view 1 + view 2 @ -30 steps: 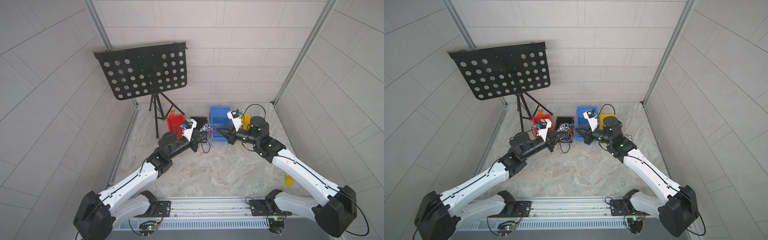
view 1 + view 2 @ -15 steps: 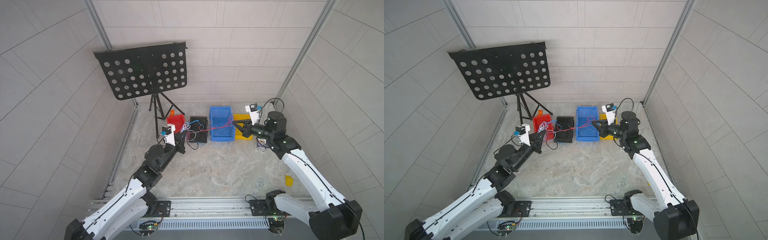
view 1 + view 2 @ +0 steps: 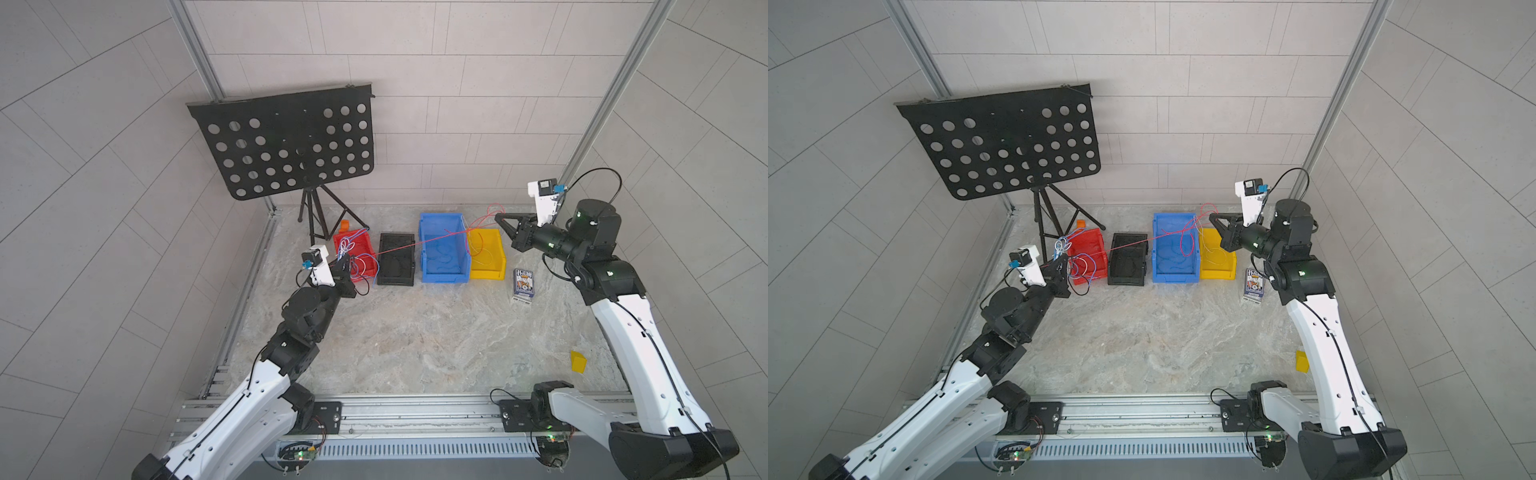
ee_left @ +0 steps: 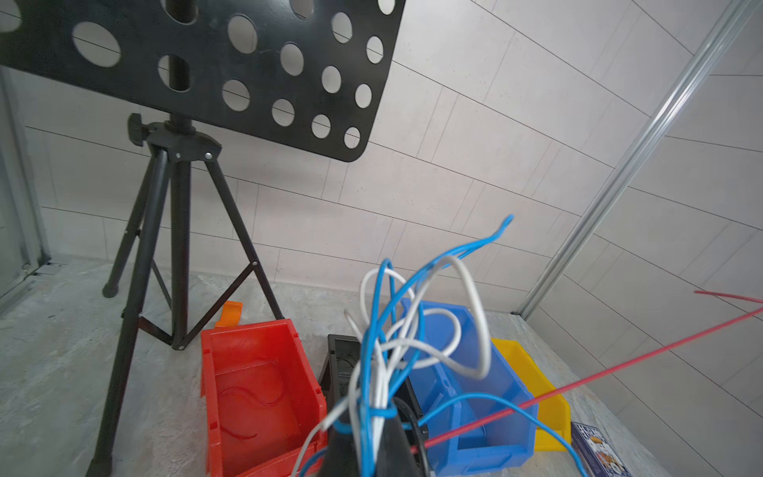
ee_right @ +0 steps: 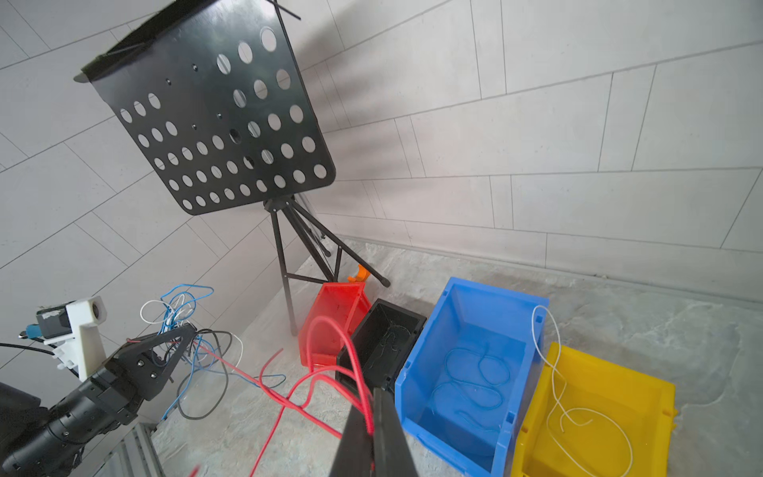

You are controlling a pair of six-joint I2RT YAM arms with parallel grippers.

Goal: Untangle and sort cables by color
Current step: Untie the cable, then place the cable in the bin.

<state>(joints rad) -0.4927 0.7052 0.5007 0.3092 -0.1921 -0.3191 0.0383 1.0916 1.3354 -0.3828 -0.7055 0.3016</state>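
Black music stand (image 3: 286, 141) is standing far left. The red bin (image 3: 341, 240), black bin (image 3: 397, 282), blue bin (image 3: 423, 249) and yellow bin (image 3: 486, 274) are sitting in a far row. The left gripper (image 3: 345, 261) by the red bin is clamping the tangled cables (image 3: 358, 261). The right gripper (image 3: 500, 217) above the yellow bin is pinching a red cable (image 3: 415, 244), which is stretching taut across the black and blue bins.

Where our four cameras sit
In both top views we look down from high above the aluminium front rail (image 3: 415, 409) over the whole grey marbled tabletop (image 3: 415, 332); low and close, we sight along the left gripper (image 4: 369, 417) and right gripper (image 5: 371, 413) from opposite sides, sharing the black perforated music stand (image 4: 264, 78) and four coloured plastic bins (image 5: 475, 314).
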